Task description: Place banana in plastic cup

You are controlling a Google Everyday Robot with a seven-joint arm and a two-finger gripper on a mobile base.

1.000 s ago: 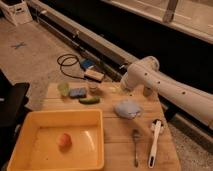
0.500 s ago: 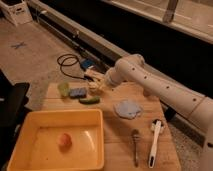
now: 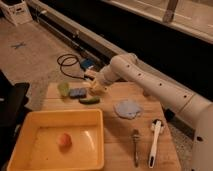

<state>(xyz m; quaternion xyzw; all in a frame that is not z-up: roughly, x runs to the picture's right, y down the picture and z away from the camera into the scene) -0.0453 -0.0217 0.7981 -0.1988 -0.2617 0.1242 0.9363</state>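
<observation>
Carrying: banana, pale yellow, at the end effector's tips, well above the table; long axis cannot be told.
End effector: closed, judged gripping the banana.
Plastic cup: near, toward the picture's left of the banana; blue sponge between.
Coming move: leftward past the sponge to the cup mouth.

My jaws hold the banana over the surface, right of the sponge and plastic cup, behind the cucumber.
</observation>
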